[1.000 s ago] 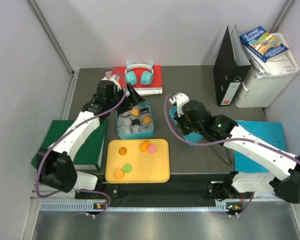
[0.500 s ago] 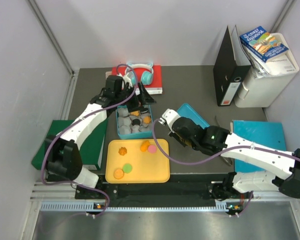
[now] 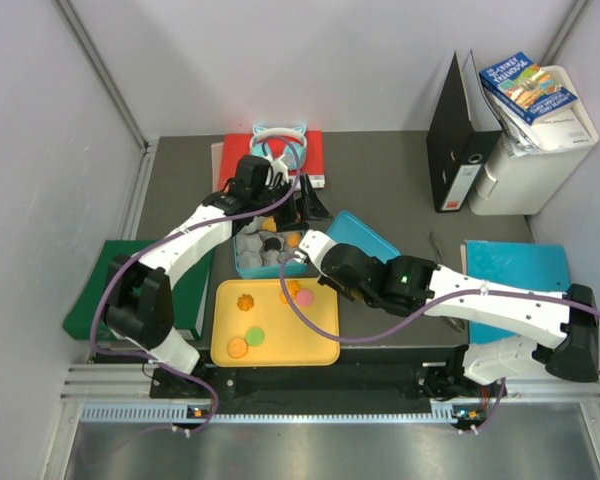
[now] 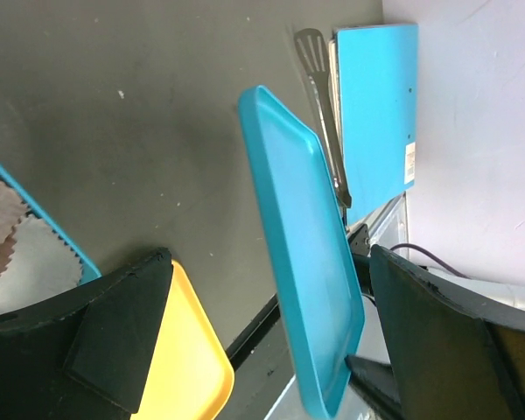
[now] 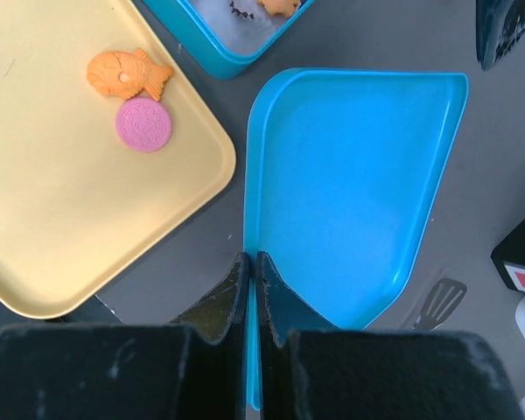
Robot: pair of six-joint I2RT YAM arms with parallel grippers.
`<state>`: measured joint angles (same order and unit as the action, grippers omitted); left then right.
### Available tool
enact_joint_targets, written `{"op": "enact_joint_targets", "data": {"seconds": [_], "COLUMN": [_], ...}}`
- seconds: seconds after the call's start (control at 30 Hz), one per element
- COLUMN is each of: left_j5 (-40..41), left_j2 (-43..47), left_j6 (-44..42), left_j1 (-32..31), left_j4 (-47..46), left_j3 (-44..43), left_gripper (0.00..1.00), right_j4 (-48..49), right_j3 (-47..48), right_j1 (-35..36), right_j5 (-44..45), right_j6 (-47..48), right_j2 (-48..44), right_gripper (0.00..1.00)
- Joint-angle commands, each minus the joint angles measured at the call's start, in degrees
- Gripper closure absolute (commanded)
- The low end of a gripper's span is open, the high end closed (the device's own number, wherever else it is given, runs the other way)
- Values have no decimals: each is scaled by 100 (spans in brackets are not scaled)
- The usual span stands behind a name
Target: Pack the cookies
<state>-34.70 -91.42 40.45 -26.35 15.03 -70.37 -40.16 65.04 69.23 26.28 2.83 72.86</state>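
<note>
Swung leftward over the last second, the right gripper [image 5: 252, 262] and its teal lid [image 5: 350, 192] are now brought close beside the box, while the cookies [image 3: 254, 335] have stayed put. Five are spread on the yellow tray [image 3: 325, 350]: a scalloped orange, a fish-shaped orange, a pink, a green and a plain orange. One black and two orange are seen in the teal box [image 3: 242, 268] among grey cups [image 3: 252, 245], partly hidden by arm and cable. The lid's edge is pinched between the right fingers. The left gripper [image 3: 302, 207] is spread wide by the box's far corner.
</note>
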Motion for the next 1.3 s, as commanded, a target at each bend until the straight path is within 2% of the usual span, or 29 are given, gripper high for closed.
{"op": "enact_joint_targets", "data": {"seconds": [0.0, 0.1, 0.23, 0.27, 0.33, 0.37, 0.47, 0.5, 0.57, 0.6, 0.73, 0.8, 0.87, 0.9, 0.93, 1.03, 1.1, 1.17, 1.23, 1.27], "left_j5": [-239, -335, -450, -476, -529, -547, -573, -573, -530, -512, -442, -337, -318, -179, -65, 522, 901, 1516, 2103, 2342], "left_j2": [-60, -104, -113, -113, -131, -122, -122, -105, -69, -52, -25, -8, 10, 27, 62, 220, 378, 545, 668, 817], "left_j6": [-19, 16, 95, 95, 130, 130, 121, 113, 95, 86, 34, 16, 16, 7, -10, -133, -238, -502, -808, -941], "left_j1": [-107, -160, -222, -230, -248, -248, -257, -257, -257, -257, -257, -257, -257, -248, -248, -239, -239, -257, -265, -274], "left_j4": [-466, -553, -782, -825, -905, -922, -966, -958, -975, -967, -914, -852, -844, -783, -756, -589, -440, -168, 43, 88], "left_j3": [14, 111, 348, 418, 480, 524, 550, 559, 568, 568, 524, 463, 410, 384, 357, 270, 138, -28, -126, -152], "left_gripper": [2, 5, 17, 27, 36, 45, 57, 65, 74, 83, 100, 100, 100, 100, 100, 100, 100, 100, 100, 100], "right_j4": [307, 334, 369, 377, 386, 386, 378, 378, 351, 334, 255, 176, 97, 53, 18, -88, -123, -62, 78, 140], "right_j3": [466, 554, 659, 677, 721, 730, 756, 756, 739, 739, 765, 765, 765, 782, 826, 896, 941, 967, 924, 897], "right_j1": [134, 143, 143, 143, 135, 143, 143, 161, 161, 152, 170, 178, 213, 214, 214, 214, 152, -118, -505, -994], "right_j5": [149, 184, 219, 211, 210, 211, 237, 254, 281, 290, 377, 378, 421, 526, 623, 1316, 1537, 1442, 829, 539], "right_j6": [183, 279, 350, 350, 376, 385, 394, 394, 385, 376, 297, 218, 157, 0, -97, -739, -1229, -1573, -2162, -2347], "right_j2": [97, 132, 167, 167, 176, 185, 176, 167, 150, 141, 71, -17, -96, -192, -245, -500, -650, -913, -1220, -1300], "right_gripper": [100, 100, 100, 100, 100, 100, 100, 100, 100, 100, 99, 96, 85, 76, 61, 35, 27, 24, 23, 23]}}
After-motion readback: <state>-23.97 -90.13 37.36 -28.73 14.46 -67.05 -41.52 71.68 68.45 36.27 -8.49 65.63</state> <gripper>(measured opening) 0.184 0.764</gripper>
